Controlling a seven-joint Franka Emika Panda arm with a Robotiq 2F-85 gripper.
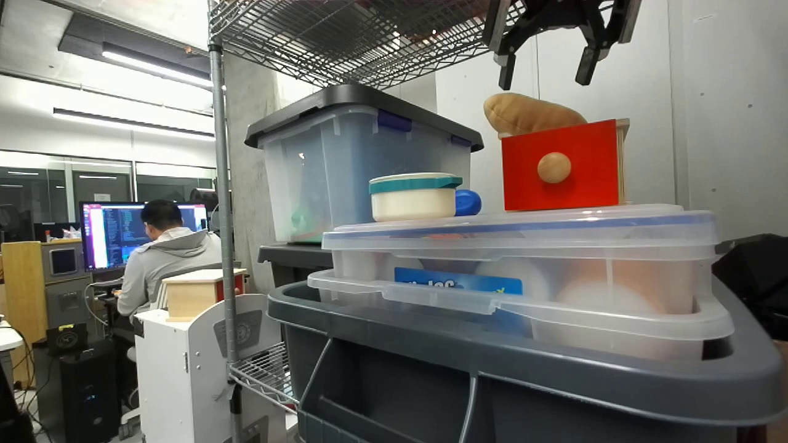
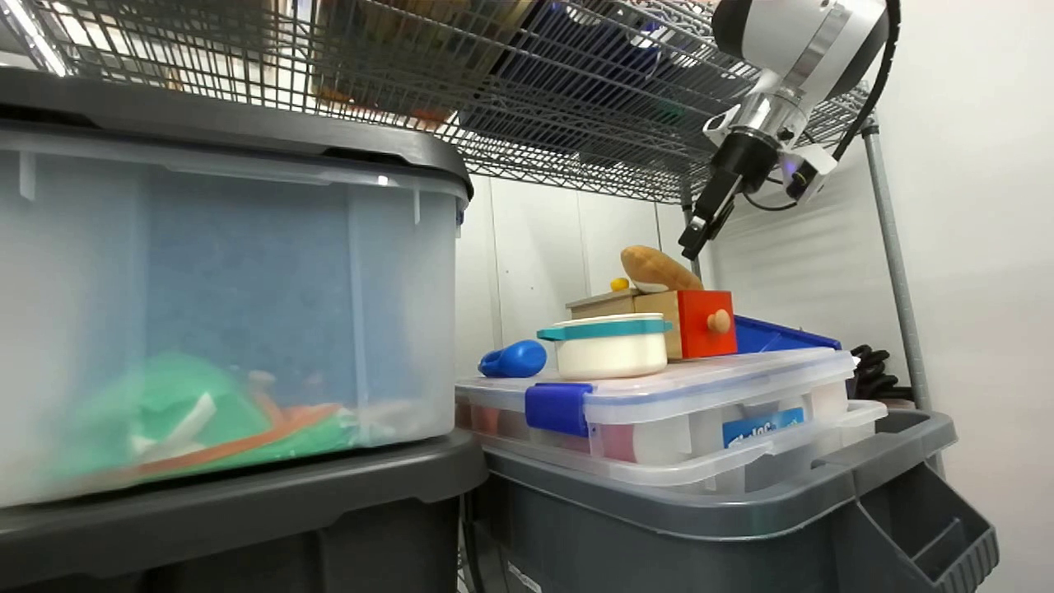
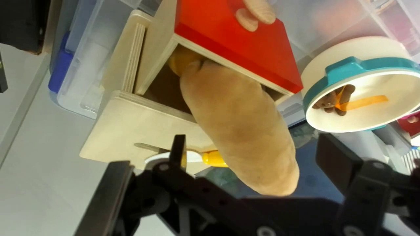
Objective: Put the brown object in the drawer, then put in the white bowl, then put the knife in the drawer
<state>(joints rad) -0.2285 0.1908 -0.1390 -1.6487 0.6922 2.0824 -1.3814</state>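
The brown object (image 3: 242, 127), a tan bun-like lump, leans with one end inside the pulled-out drawer (image 3: 236, 55) and the other end sticking up past it. Red front and round knob of the drawer show in an exterior view (image 1: 523, 178). My gripper (image 3: 252, 142) stands open above the lump, its fingers on either side in the wrist view; an exterior view shows a gap between gripper (image 1: 546, 72) and lump. Beside the drawer sits the white bowl (image 3: 354, 49) with a teal band, brown bits and an orange strip inside. The knife's yellow handle (image 3: 213, 159) is partly hidden by the lump.
The wooden box (image 3: 124, 127) around the drawer and a blue item (image 2: 515, 360) rest on a clear lidded tub (image 1: 517, 240). Below that is a grey bin (image 1: 523, 351). A tall clear tub (image 1: 363, 160) stands alongside, and a wire shelf (image 1: 351, 37) hangs overhead.
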